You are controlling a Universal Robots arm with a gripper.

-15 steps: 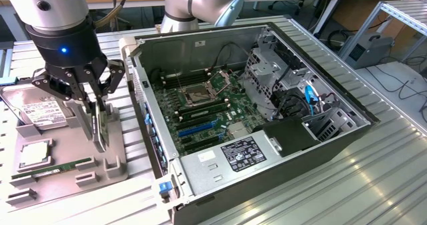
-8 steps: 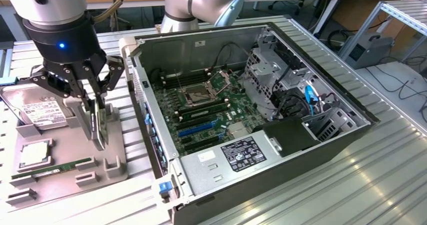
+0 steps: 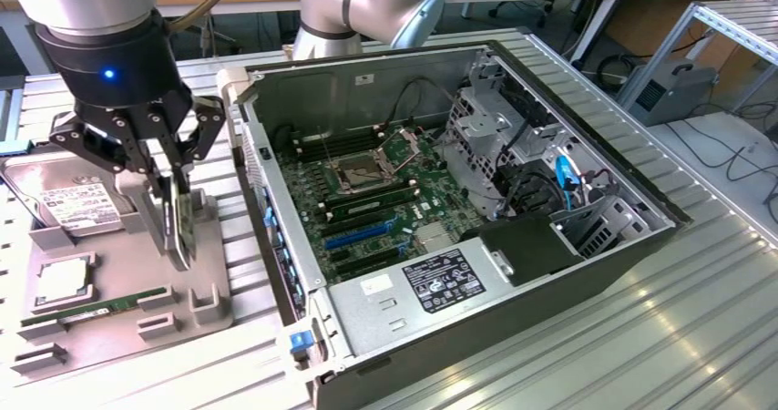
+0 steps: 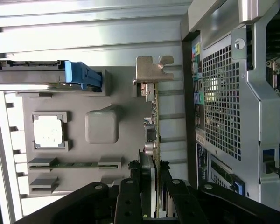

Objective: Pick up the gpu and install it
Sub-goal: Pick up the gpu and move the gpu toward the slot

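Observation:
The gpu [image 3: 180,232] is a thin dark card held on edge above the grey holder tray [image 3: 213,246] at the exterior view's left. My gripper [image 3: 170,189] comes down from above, one finger on each flat side of the card's upper edge, shut on it. In the wrist view the gpu [image 4: 154,116] appears edge-on, its silvery bracket [image 4: 151,70] at the far end and my gripper [image 4: 149,171] clamped at the near end. The card's lower edge hangs clear of the tray.
The open computer case [image 3: 584,137] lies right beside the tray, motherboard [image 3: 364,210] exposed with blue slots [image 3: 353,237]. The tray holds a hard drive [image 3: 73,205], a processor [image 3: 61,282] and a green memory stick [image 3: 97,308]. The case's perforated rear panel [image 4: 219,102] is close to the card.

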